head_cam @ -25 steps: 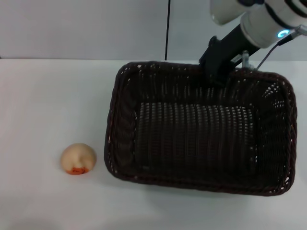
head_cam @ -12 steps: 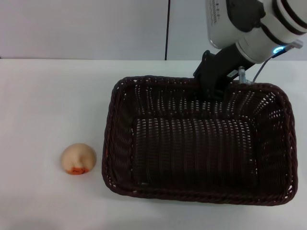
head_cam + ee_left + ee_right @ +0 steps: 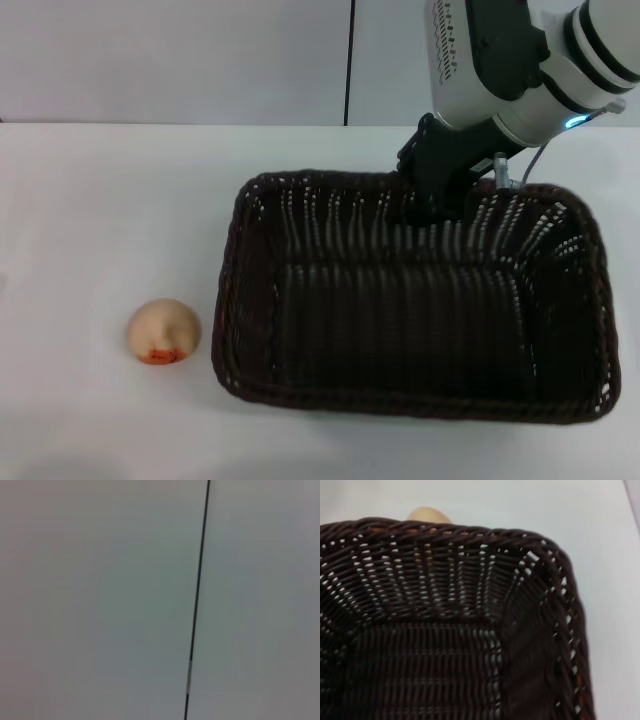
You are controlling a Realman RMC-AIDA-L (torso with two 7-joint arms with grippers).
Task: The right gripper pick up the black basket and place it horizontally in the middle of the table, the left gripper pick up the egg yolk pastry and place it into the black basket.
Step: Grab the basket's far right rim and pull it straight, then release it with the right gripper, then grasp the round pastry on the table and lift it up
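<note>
The black basket (image 3: pixel 410 300) lies lengthwise across the white table (image 3: pixel 100 200), right of the middle, and stands empty. My right gripper (image 3: pixel 440 195) is opening at the basket's far rim, its white-grey arm reaching down from the upper right. The egg yolk pastry (image 3: pixel 163 331) sits on the table left of the basket, apart from it, orange patch toward the front. In the right wrist view the basket (image 3: pixel 445 630) fills the frame and the pastry (image 3: pixel 427 514) peeks over its rim. My left gripper is out of view.
A grey wall with a dark vertical seam (image 3: pixel 351 60) stands behind the table. The left wrist view shows only that wall and its seam (image 3: pixel 197 605). Bare tabletop lies left of the basket around the pastry.
My right gripper has swung the basket's far side toward the left and front, so the basket now lies squarer across the table. The pastry has not moved.
</note>
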